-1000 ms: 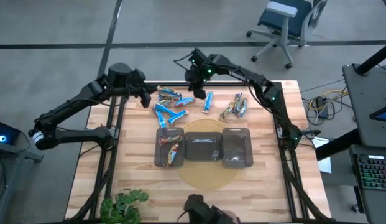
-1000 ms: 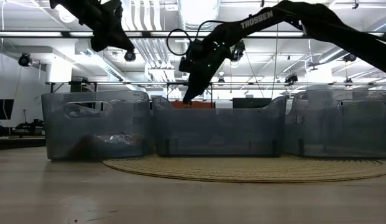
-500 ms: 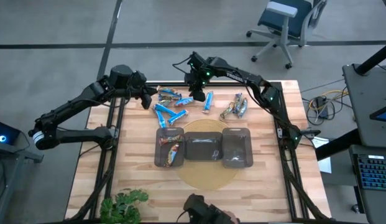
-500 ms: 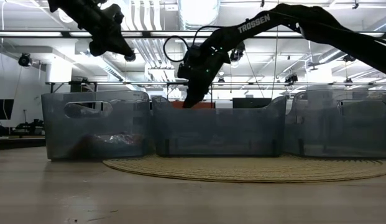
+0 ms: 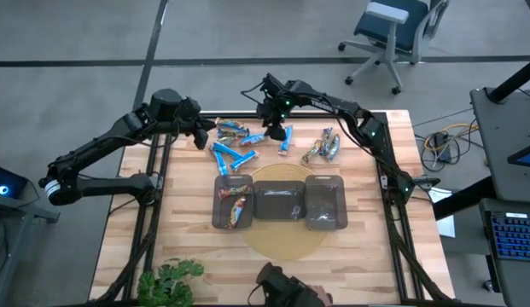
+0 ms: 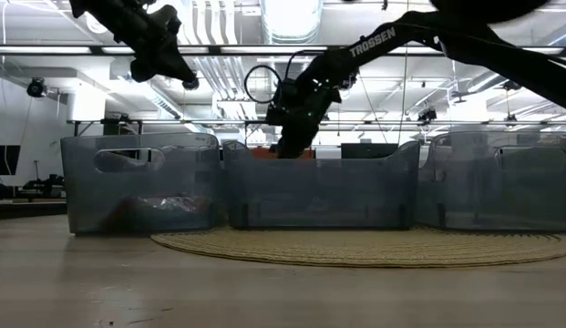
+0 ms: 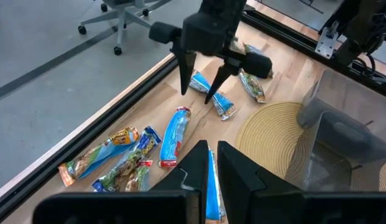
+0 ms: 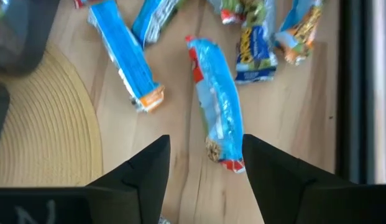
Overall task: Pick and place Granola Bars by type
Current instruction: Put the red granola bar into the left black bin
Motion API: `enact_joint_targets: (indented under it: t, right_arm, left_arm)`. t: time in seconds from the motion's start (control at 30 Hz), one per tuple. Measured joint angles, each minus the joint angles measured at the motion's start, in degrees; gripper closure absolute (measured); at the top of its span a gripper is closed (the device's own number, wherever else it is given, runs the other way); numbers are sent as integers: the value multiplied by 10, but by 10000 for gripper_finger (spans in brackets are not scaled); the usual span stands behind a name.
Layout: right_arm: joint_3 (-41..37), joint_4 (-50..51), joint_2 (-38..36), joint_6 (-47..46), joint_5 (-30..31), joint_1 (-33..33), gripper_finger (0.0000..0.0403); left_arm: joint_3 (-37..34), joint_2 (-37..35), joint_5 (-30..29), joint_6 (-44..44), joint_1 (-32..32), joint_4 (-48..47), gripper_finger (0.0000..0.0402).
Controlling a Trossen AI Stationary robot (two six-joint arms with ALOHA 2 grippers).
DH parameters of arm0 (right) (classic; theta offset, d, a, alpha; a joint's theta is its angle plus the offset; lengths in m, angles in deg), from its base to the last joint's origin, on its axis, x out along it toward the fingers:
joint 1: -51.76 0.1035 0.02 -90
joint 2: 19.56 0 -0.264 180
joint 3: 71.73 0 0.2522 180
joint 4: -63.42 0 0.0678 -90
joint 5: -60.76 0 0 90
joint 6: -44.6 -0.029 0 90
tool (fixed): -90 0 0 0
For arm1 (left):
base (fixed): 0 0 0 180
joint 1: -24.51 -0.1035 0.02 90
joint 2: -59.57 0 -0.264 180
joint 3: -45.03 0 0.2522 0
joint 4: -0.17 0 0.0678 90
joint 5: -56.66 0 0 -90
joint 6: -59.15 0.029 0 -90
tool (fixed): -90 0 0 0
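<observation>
Granola bars (image 5: pixel 239 145) lay loose at the table's far edge; I'd just spread the right gripper (image 8: pixel 202 163), empty, over a blue bar (image 8: pixel 217 127), pick next; left gripper (image 7: pixel 208 163) shut, empty.

Bright blue bars (image 8: pixel 220 102); orange-green wrapped bars (image 7: pixel 99 155); dark translucent trays (image 5: pixel 280 203); tan woven mat (image 7: pixel 273 127); pale wood table (image 5: pixel 188 243).

Robotics lab, open-plan industrial floor

A wooden tabletop (image 5: pixel 367 256) on a metal frame stands on grey concrete; a blue office chair (image 5: pixel 393 30), a keyboard (image 5: pixel 512 239) on a side desk, floor cables (image 5: pixel 439 141) and exposed ceiling ducts (image 6: pixel 219 27) surround it.
</observation>
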Motion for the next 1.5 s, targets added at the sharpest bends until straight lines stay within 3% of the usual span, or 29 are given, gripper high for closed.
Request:
enact_joint_targets:
  t: [0.17,0.3,1.0,1.13,1.23,1.4,1.5]
  right_arm:
    - [-7,-9,0,22,9,0,206]
    - [-7,-29,0,-17,49,-1,206]
    - [-7,-40,-2,-5,52,0,206]
    - [-7,-43,-2,-41,50,0,207]
    - [-7,-48,-2,-48,23,-2,207]
    - [-8,-50,-2,-53,-99,-22,215]
    - [-9,-46,-2,-53,-129,-36,222]
  left_arm:
    - [0,0,0,0,0,0,383]
    - [0,0,0,-3,0,0,383]
    - [0,0,0,-3,0,0,383]
    - [0,0,0,-3,0,0,383]
    - [0,0,0,-3,0,0,383]
    - [0,0,0,0,0,0,383]
    - [0,0,0,0,0,0,383]
